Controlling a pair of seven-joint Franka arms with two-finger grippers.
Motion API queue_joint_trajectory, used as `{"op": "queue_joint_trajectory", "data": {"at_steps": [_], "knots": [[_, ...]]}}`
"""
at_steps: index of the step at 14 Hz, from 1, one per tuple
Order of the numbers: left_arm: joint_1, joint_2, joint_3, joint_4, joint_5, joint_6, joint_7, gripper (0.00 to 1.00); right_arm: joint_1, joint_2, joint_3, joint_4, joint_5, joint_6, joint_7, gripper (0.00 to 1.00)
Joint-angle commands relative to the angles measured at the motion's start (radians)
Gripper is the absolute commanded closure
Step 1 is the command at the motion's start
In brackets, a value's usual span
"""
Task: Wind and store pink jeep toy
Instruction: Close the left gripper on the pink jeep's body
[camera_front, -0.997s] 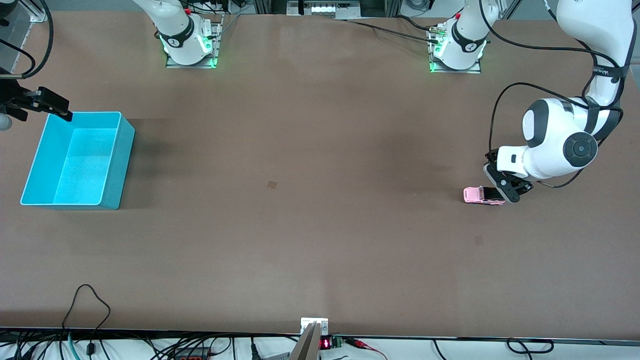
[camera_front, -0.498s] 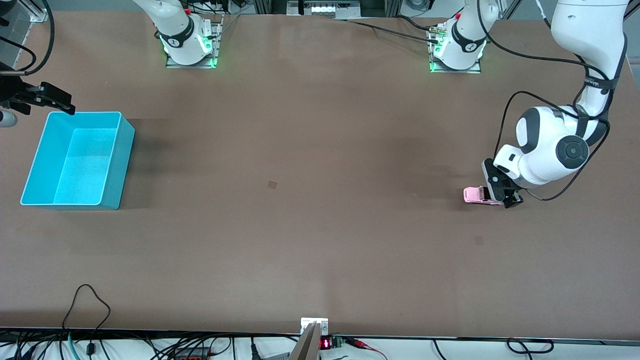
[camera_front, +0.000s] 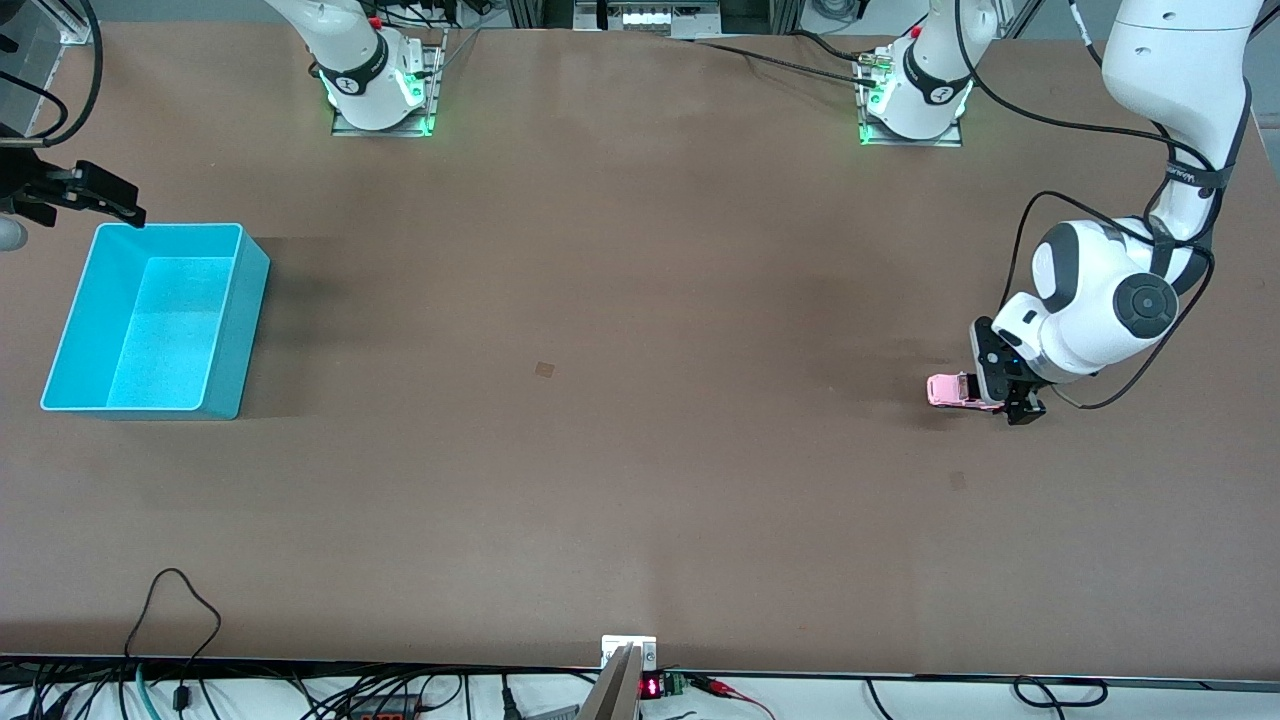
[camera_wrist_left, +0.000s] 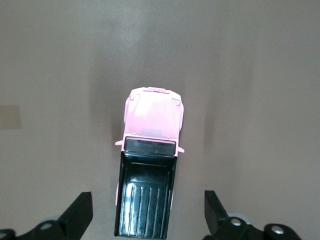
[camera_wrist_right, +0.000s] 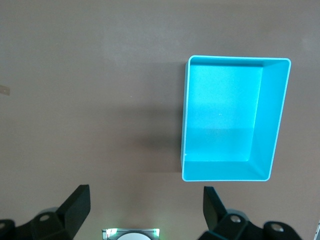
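Observation:
The pink jeep toy (camera_front: 953, 390) stands on the brown table near the left arm's end. In the left wrist view its pink hood (camera_wrist_left: 153, 112) and black ribbed roof panel (camera_wrist_left: 146, 200) show. My left gripper (camera_front: 1008, 397) is open, low over the jeep's rear; in the left wrist view the gripper (camera_wrist_left: 147, 215) has one finger on each side of the black roof, with a gap on both sides. My right gripper (camera_front: 118, 204) is open and empty, over the table beside the turquoise bin (camera_front: 240, 330). The right wrist view shows the gripper (camera_wrist_right: 145, 210) and the empty bin (camera_wrist_right: 184, 120).
The two arm bases (camera_front: 378, 85) (camera_front: 915, 95) stand along the table's far edge. Small brown tape patches (camera_front: 544, 369) (camera_front: 957, 481) lie flat on the table. Cables (camera_front: 175, 620) hang at the edge nearest the front camera.
My left gripper has turned and come down over the jeep's rear, its fingers now straddling it. My right gripper has shifted slightly away from the bin's corner.

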Motion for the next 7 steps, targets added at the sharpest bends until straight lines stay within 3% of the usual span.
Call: {"op": "queue_joint_trajectory", "data": {"at_steps": [1,7], "knots": [[0.013,0.006,-0.010,-0.001,0.000,0.015,0.034,0.08,-0.010,-0.007,0.003,-0.002,0.001,-0.003,0.001,0.00],[0.033,0.025,-0.023,-0.003,-0.002,0.056,0.071,0.18,-0.006,-0.007,0.005,0.000,0.001,-0.003,0.001,0.00]]}}
